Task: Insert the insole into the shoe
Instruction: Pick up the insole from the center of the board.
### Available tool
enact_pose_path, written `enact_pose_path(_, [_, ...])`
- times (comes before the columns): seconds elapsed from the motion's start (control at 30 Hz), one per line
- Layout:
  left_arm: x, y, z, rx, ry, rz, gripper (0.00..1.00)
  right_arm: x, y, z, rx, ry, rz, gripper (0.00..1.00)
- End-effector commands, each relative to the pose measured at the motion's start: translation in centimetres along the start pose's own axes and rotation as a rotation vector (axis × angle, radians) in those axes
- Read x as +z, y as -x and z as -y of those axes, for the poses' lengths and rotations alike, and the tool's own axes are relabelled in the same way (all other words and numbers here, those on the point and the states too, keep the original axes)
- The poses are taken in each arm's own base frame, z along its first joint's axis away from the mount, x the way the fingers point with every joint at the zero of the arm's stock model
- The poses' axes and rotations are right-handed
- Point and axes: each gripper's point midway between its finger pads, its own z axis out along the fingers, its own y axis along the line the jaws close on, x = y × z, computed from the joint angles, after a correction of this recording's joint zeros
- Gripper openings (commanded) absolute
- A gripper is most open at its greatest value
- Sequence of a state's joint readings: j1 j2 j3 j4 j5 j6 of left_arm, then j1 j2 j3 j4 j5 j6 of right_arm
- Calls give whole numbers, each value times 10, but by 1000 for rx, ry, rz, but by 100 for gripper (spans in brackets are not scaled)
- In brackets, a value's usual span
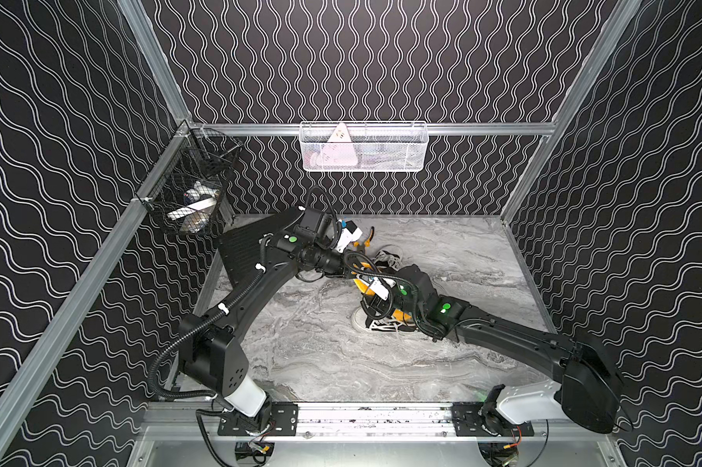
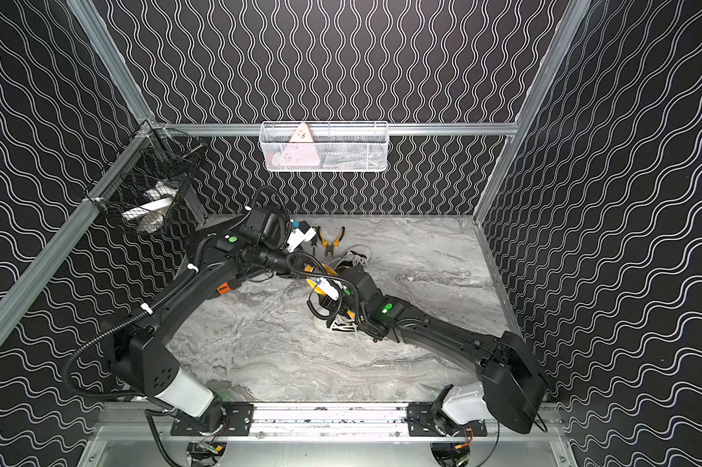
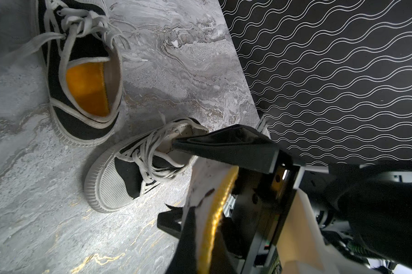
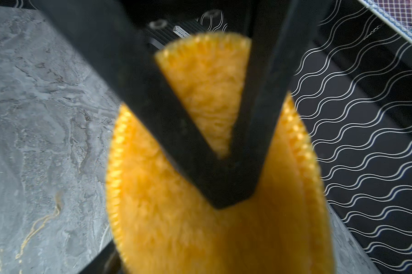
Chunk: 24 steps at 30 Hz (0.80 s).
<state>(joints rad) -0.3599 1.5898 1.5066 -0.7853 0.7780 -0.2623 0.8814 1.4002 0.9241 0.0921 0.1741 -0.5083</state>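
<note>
We're abt halfway. The left gripper (image 1: pixel 360 279) is pinched tight on the yellow insole (image 4: pixel 200 225). It's held up just over the shoe (image 3: pixel 119 180), not in it yet as far as we can see. The right gripper (image 1: pixel 375 308) is at the insole too, but we can't tell if it's apart or together. The other shoe (image 3: pixel 58 71) has a yellow pad inside already. Left to do: slide insole in & press flat.
</note>
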Motion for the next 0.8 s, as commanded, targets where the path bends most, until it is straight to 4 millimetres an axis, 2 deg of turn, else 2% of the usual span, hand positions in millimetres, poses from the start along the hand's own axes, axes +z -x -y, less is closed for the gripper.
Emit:
enact_pose_path(0.0, [-3, -3, -1, -25, -4, -6, 0, 2, 14, 23, -25, -135, 46, 70])
enact_pose_path(0.1, [-4, -3, -9, -47, 11, -1, 0, 2, 15, 30, -28, -185, 51, 68])
enact_pose_path(0.33, [-11, 2, -31, -77, 87, 27, 0, -8, 18, 20, 5, -119, 78, 58])
enact_pose_path(0.5, [-13, 2, -34, -63, 114, 39, 0, -5, 13, 11, 29, -68, 50, 56])
enact_pose_path(0.77, [-19, -4, -22, 11, 79, 46, 0, 4, 6, 2, 104, 72, 1, 56])
